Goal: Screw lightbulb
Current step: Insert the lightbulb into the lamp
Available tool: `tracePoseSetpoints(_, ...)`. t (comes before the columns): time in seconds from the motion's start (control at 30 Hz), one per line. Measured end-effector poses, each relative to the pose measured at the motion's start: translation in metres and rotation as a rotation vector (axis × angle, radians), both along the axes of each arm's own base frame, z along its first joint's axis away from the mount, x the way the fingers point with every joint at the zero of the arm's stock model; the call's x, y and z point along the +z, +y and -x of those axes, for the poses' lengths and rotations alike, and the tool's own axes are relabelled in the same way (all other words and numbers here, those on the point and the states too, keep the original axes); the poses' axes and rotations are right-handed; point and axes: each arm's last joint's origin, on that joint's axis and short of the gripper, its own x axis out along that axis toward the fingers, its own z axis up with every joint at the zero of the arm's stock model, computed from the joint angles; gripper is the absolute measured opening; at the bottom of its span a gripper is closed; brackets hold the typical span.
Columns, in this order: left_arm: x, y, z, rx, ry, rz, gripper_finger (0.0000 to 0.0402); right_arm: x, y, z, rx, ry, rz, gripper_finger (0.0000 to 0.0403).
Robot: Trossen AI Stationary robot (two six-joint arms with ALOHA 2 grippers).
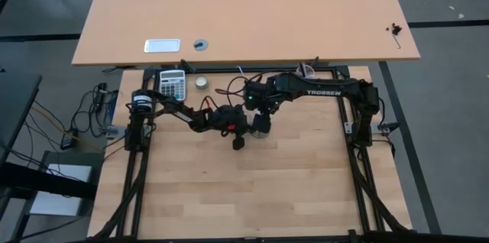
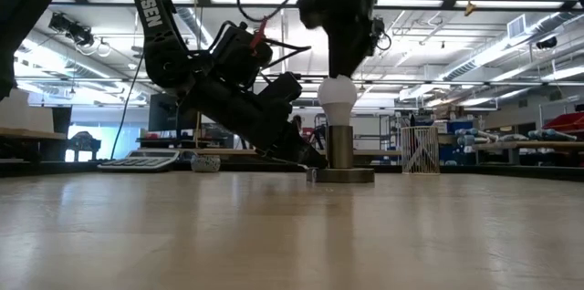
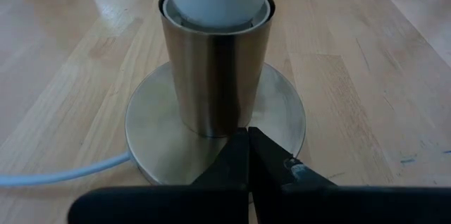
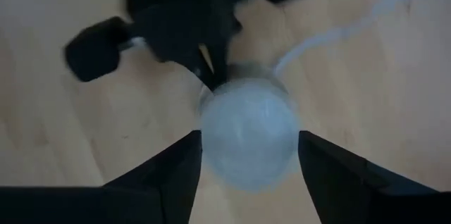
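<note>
Near the table's middle, the lightbulb is seated upright in the socket, its screw end hidden inside the steel sleeve. In the high view the bulb is covered entirely by the right gripper, which is positioned directly above the globe; its 2 fingers are spread on either side of the globe, and contact cannot be made out. The left gripper is clenched, its tips pressed down on the rim of the socket's round base. The cord is cut off at the frame edge. Open tabletop is seen in front of the socket.
</note>
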Motion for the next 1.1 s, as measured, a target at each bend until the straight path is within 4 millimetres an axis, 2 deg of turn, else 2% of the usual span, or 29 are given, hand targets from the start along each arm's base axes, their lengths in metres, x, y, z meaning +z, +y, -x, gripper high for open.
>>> tracePoseSetpoints(0.13, 0.0, 0.0, 0.0, 0.0, 0.0, 0.0, 0.0003, 0.014, 0.001, -0.002, 0.245, -0.036, 0.096, 0.0255)
tracePoseSetpoints(0.27, 0.0, 0.0, 0.0, 0.0, 0.0, 0.0, 0.0003, 0.014, 0.003, -0.001, 0.561, -0.001, 0.185, 0.0261)
tracePoseSetpoints(0.33, 0.0, 0.0, 0.0, 0.0, 0.0, 0.0, 0.0003, 0.012, 0.003, -0.002, 0.666, 0.005, 0.217, 0.0262)
tracePoseSetpoints(0.57, 0.0, 0.0, 0.0, -0.001, 0.0, -0.001, 0.0003, -0.007, 0.006, -0.001, 0.751, 0.036, 0.185, 0.0259)
tracePoseSetpoints(0.77, 0.0, 0.0, 0.0, -0.001, 0.001, -0.003, 0.0003, -0.015, 0.008, -0.002, 0.759, 0.031, 0.189, 0.0258)
tracePoseSetpoints(0.87, 0.0, 0.0, 0.0, -0.002, 0.0, -0.002, 0.0003, -0.017, 0.008, -0.003, 0.706, 0.024, 0.197, 0.0251)
tracePoseSetpoints(0.97, 0.0, 0.0, 0.0, -0.001, 0.0, -0.003, 0.0003, -0.017, 0.007, -0.003, 0.535, 0.039, 0.205, 0.0241)
tracePoseSetpoints(1.1, 0.0, 0.0, 0.0, -0.001, 0.0, -0.003, 0.0003, -0.018, 0.002, -0.003, 0.159, 0.018, 0.122, 0.0233)
